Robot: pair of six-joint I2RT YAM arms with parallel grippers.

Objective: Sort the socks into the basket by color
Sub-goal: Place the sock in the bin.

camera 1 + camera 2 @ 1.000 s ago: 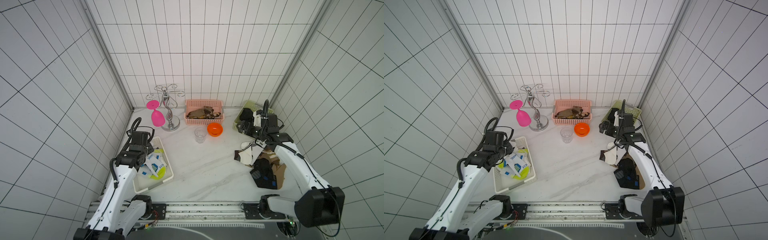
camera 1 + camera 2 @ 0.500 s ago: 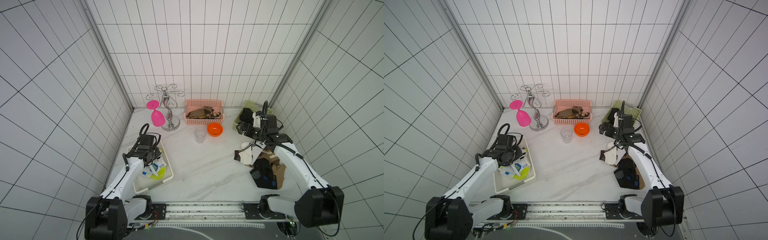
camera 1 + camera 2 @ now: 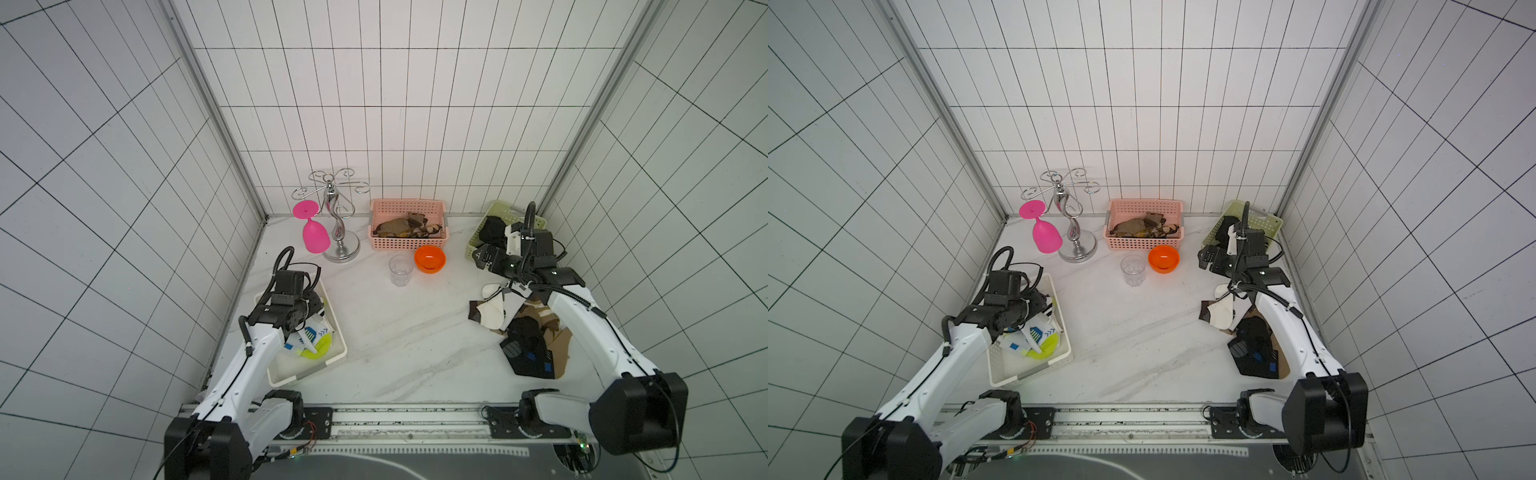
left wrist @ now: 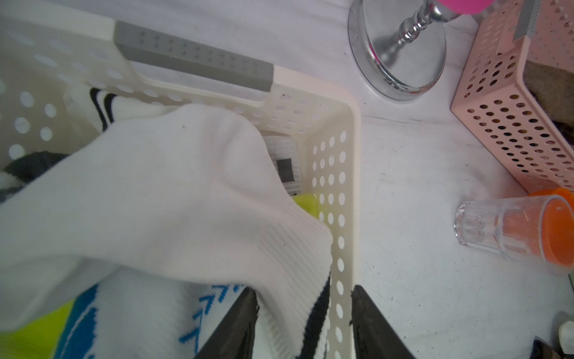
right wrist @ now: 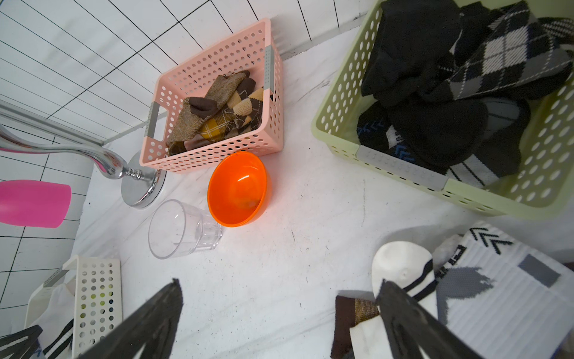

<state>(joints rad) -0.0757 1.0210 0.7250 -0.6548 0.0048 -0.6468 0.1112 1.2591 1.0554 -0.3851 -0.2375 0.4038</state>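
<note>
My left gripper (image 4: 306, 292) hangs over the far corner of the white basket (image 4: 351, 124), jaws apart. A white sock (image 4: 170, 192) drapes into that basket; its black-edged cuff and the basket wall lie loose between the fingers. More white socks (image 3: 309, 334) with blue and neon-yellow marks lie under it. Brown socks (image 3: 403, 228) fill the pink basket (image 3: 409, 205) and black socks (image 5: 435, 130) the green basket (image 5: 341, 102). My right gripper (image 5: 281, 283) is wide open and empty above bare table, beside a pile of mixed socks (image 3: 523, 332) at the right.
A chrome glass stand (image 3: 340, 232) with a pink goblet (image 3: 316, 235) hanging on it stands at the back left. A clear tumbler (image 3: 401, 270) and an orange bowl (image 3: 430, 258) sit in front of the pink basket.
My left gripper, shut a second ago, has parted its jaws over the white basket and let the white sock go. The right arm has barely moved.
</note>
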